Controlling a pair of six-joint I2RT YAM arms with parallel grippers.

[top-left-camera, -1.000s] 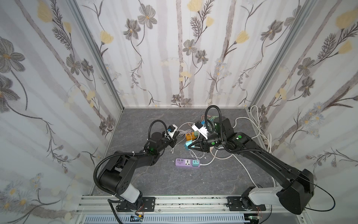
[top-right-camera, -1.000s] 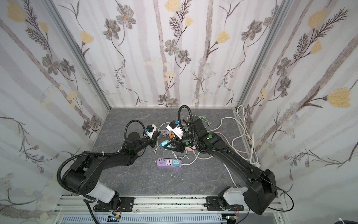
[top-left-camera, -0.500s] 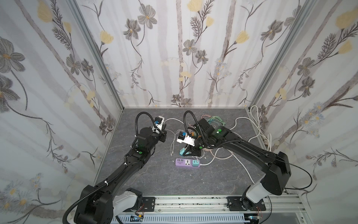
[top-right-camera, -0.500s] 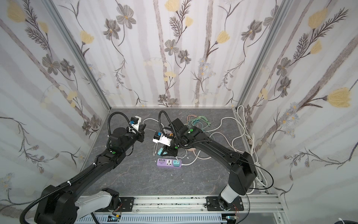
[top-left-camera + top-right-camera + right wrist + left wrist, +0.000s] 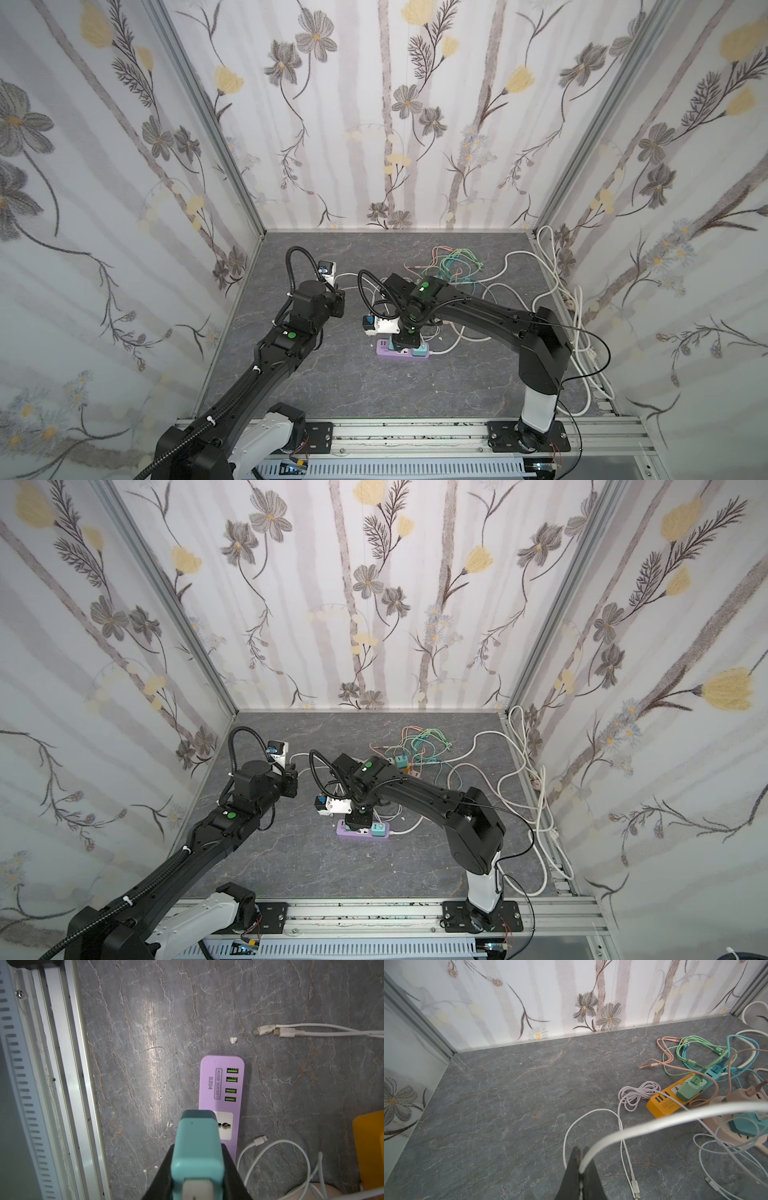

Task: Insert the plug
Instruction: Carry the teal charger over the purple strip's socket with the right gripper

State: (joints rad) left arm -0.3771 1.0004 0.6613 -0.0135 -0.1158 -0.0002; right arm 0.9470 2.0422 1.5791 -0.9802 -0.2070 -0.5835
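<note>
arms [image 5: 286, 340]: 2 | power strips [image 5: 361, 834]: 3 – purple [image 5: 220, 1084], orange [image 5: 660, 1105], pink [image 5: 726, 1132]

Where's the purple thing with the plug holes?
In a top view the purple power strip lies on the grey table near the middle, toward the front rail, directly beneath the right gripper, which grips a teal plug.

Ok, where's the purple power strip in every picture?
Top view: purple power strip just below centre, under the right arm.
Top view: low, slightly left of centre.
Left wrist: not in it.
Right wrist: centre, partly behind the teal plug.
Shared landmark: the metal rail at the table's front.
</note>
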